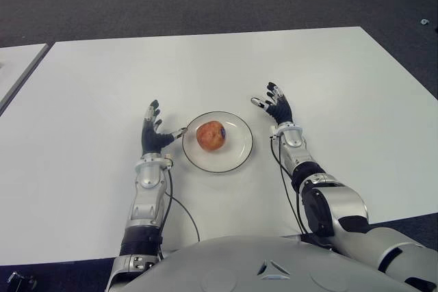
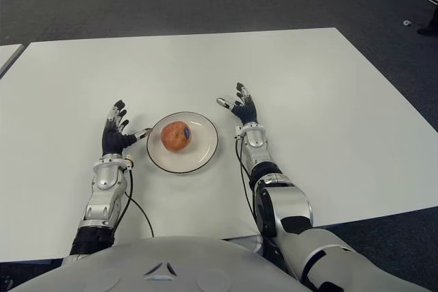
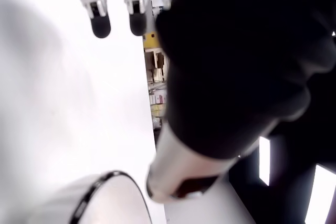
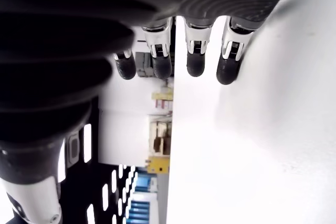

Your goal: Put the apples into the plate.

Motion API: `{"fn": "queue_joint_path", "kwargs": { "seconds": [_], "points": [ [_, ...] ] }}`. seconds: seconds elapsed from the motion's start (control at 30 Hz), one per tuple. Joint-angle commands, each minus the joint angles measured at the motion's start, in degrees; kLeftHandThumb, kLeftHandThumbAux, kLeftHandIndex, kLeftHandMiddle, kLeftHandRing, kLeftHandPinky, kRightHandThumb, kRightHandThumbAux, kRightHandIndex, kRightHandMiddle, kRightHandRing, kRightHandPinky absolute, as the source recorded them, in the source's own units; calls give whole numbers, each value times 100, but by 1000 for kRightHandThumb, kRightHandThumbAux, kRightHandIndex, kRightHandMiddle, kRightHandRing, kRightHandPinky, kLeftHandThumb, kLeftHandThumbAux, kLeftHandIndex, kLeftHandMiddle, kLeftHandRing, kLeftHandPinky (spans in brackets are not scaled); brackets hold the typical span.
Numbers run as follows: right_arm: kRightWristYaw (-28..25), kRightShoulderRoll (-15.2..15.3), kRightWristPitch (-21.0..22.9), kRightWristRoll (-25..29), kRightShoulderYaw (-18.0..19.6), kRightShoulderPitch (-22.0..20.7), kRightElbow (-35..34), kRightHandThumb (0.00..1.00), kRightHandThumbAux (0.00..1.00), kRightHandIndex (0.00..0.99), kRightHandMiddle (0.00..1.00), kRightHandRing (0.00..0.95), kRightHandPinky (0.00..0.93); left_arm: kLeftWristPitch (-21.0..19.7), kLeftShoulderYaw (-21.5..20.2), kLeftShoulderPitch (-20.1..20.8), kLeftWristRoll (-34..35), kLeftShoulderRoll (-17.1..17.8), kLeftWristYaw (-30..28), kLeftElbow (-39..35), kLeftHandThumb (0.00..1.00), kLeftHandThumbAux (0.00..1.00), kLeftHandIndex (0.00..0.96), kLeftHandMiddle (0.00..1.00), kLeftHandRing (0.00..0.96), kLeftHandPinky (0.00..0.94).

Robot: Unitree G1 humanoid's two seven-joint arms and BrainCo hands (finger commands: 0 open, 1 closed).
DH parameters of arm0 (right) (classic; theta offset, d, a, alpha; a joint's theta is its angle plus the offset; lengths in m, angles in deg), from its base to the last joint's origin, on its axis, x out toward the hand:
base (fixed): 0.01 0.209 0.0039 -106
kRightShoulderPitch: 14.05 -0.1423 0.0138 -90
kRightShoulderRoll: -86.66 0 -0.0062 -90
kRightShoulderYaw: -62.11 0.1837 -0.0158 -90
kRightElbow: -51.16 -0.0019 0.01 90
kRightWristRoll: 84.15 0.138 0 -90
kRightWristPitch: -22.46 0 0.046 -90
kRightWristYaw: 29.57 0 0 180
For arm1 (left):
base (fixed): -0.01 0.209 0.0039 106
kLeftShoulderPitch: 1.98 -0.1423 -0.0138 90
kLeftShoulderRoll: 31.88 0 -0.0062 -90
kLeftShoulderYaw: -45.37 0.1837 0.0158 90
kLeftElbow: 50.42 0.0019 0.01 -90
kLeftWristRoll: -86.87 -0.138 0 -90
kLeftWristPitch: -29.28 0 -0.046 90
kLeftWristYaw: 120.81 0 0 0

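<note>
Looking down from the head camera, you see one apple (image 1: pixel 211 135) sitting inside the plate (image 1: pixel 236 158), a little toward the robot's left of the dish's middle. It is nearly round, so it has no long axis you could call; a dark blue sticker faces the robot's right and slightly up. The plate stands on the white table (image 1: pixel 342 87).

Your left hand (image 1: pixel 153 133) shows just beside the plate's left rim, palm facing inward, fingers (image 1: pixel 152 111) stretched forward and slightly fanned, thumb reaching toward the rim; whether the thumb tip touches it is not clear. The apple lies to the right of that thumb, apart from it, and no finger is on the fruit.

Your right hand (image 1: pixel 276 107) shows off the plate's far right side, fingers (image 4: pixel 196 65) loosely extended side by side with the thumb held out, grasping nothing. The apple lies well clear of it, nearer the robot and to its left.
</note>
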Motion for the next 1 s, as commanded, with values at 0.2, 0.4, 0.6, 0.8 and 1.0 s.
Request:
{"fn": "queue_joint_path", "kwargs": {
  "seconds": [0.2,0.4,0.6,0.8,1.0],
  "points": [
    [-33,-89,-70,75,6,307,-3,63,738,0,31,60,103,-14,-16,56,10,18,-50,104,0,375,0,0,0,43],
    [-129,-104,-6,36,-71,442,-100,108,747,0,27,54,99,-13,-23,64,32,26,-68,104,0,370,0,0,0,41],
    [-200,-100,103,12,-141,578,-279,134,751,0,33,58,104,-33,-32,65,41,32,-73,81,0,367,0,0,0,39],
    [-230,-100,134,-9,-202,754,-521,148,750,0,40,65,107,-73,-34,58,43,31,-74,52,0,372,0,0,0,42],
    [-242,-100,183,-28,-266,959,-834,153,746,0,43,69,111,-68,-40,57,66,32,-89,54,0,376,0,0,0,40]
  ]
}}
